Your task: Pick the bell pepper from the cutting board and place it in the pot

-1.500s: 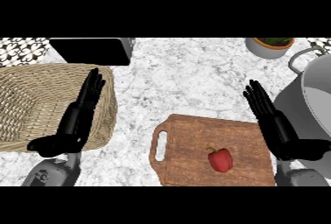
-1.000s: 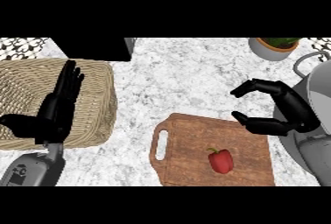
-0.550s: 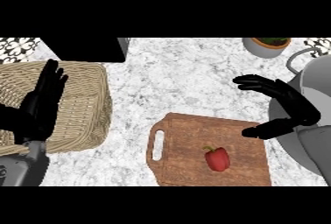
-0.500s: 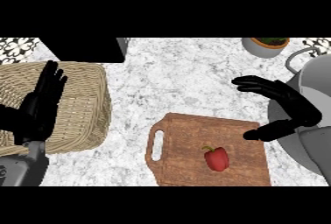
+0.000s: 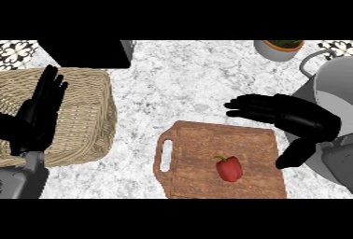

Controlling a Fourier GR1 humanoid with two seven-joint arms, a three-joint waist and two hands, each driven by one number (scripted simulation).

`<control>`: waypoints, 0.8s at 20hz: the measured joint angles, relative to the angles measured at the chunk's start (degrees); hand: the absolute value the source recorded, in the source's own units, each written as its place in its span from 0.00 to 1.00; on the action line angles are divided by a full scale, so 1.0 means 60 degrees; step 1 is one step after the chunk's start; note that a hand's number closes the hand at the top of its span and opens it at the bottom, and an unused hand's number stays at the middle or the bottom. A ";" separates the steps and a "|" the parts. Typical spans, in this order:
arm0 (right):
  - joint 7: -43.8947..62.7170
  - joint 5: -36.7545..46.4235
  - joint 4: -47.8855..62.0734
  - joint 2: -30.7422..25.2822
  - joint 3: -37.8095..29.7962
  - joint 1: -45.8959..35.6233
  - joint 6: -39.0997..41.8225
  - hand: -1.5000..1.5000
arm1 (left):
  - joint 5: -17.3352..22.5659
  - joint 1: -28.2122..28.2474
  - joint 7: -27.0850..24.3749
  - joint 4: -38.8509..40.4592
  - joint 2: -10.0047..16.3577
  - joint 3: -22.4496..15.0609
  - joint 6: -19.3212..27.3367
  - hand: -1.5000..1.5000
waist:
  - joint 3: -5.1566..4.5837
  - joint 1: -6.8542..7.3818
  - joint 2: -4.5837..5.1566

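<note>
A red bell pepper (image 5: 229, 168) with a green stem lies on the wooden cutting board (image 5: 200, 149), toward its near right part. My right hand (image 5: 296, 116) hovers above the board's far right corner, open, fingers stretched leftward and thumb pointing down toward the pepper, not touching it. The grey pot (image 5: 338, 98) stands at the right edge, partly cut off and partly behind that hand. My left hand (image 5: 38, 116) stays open at the left, fingers up, over the wicker basket.
A wicker basket (image 5: 82, 116) fills the left side of the counter. A black appliance (image 5: 86, 52) sits at the far left, and a small potted plant (image 5: 279, 49) stands at the far right. Marbled counter (image 5: 186, 88) lies between basket and board.
My right hand has swung leftward and lower, over the board's far right corner and nearer the pepper. The view has shifted a little; the left hand and the pepper have stayed put.
</note>
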 measured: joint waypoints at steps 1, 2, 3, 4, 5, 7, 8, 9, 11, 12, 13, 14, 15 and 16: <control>0.0349 0.0216 -0.0320 -0.0082 0.0209 -0.0008 0.0187 0.00 | 0.0006 -0.0025 -0.0012 0.0092 -0.0013 0.0016 -0.0032 0.50 | -0.0002 -0.0030 0.0000; 0.0727 0.0469 -0.0562 -0.0089 0.0434 -0.0013 0.0322 0.00 | -0.0081 -0.0008 -0.0003 0.0018 -0.0064 -0.0048 0.0037 0.50 | -0.0001 -0.0026 -0.0002; 0.1150 0.0728 -0.0887 -0.0045 0.0714 0.0060 0.0433 0.00 | -0.0077 0.0004 -0.0020 0.0047 -0.0049 -0.0007 0.0009 0.50 | -0.0001 -0.0038 -0.0004; 0.1473 0.0990 -0.1136 -0.0053 0.0955 0.0149 0.0546 0.00 | -0.0108 -0.0011 0.0088 -0.0051 -0.0032 -0.0012 0.0041 0.50 | 0.0001 -0.0035 -0.0004; 0.1855 0.1222 -0.1329 0.0026 0.1205 0.0159 0.0707 0.00 | -0.0087 -0.0113 0.0099 0.0039 -0.0025 0.0042 0.0003 0.50 | 0.0003 -0.0038 0.0005; 0.2581 0.1603 -0.1747 0.0203 0.1580 0.0344 0.0983 0.00 | -0.0038 0.0031 0.0076 -0.0086 -0.0010 0.0132 -0.0089 0.50 | 0.0006 -0.0014 0.0011; 0.2968 0.1754 -0.1946 0.0340 0.1731 0.0444 0.1133 0.00 | -0.0013 0.0034 0.0200 -0.0202 0.0025 0.0168 -0.0126 0.50 | 0.0007 -0.0005 0.0016; 0.3273 0.1962 -0.2082 0.0506 0.1901 0.0566 0.1206 0.00 | -0.0094 -0.0019 0.0186 -0.0133 -0.0036 0.0159 -0.0094 0.50 | 0.0010 -0.0005 0.0023; 0.3723 0.2209 -0.2355 0.0798 0.1992 0.0766 0.1524 0.00 | -0.0157 0.0003 0.0256 -0.0208 -0.0107 0.0215 -0.0139 0.50 | 0.0013 0.0009 0.0035; 0.3794 0.2417 -0.2308 0.0981 0.2049 0.0842 0.1559 0.00 | -0.0220 -0.0008 0.0275 -0.0249 -0.0164 0.0226 -0.0149 0.50 | 0.0014 0.0018 0.0040; 0.3847 0.2508 -0.2383 0.1058 0.2002 0.0959 0.1672 0.00 | -0.0289 -0.0120 0.0183 -0.0058 -0.0280 0.0235 -0.0173 0.50 | 0.0016 0.0014 0.0046; 0.3940 0.2672 -0.2418 0.1219 0.2047 0.1046 0.1754 0.00 | -0.0303 -0.0181 0.0113 0.0086 -0.0310 0.0327 -0.0250 0.50 | 0.0017 0.0014 0.0050; 0.3923 0.2852 -0.2458 0.1311 0.2057 0.1196 0.1777 0.00 | -0.0391 -0.0189 0.0122 0.0111 -0.0374 0.0323 -0.0278 0.50 | 0.0017 0.0018 0.0053; 0.3970 0.3061 -0.2399 0.1467 0.2111 0.1283 0.1775 0.00 | -0.0397 -0.0244 0.0184 0.0119 -0.0359 0.0405 -0.0347 0.50 | 0.0017 0.0022 0.0055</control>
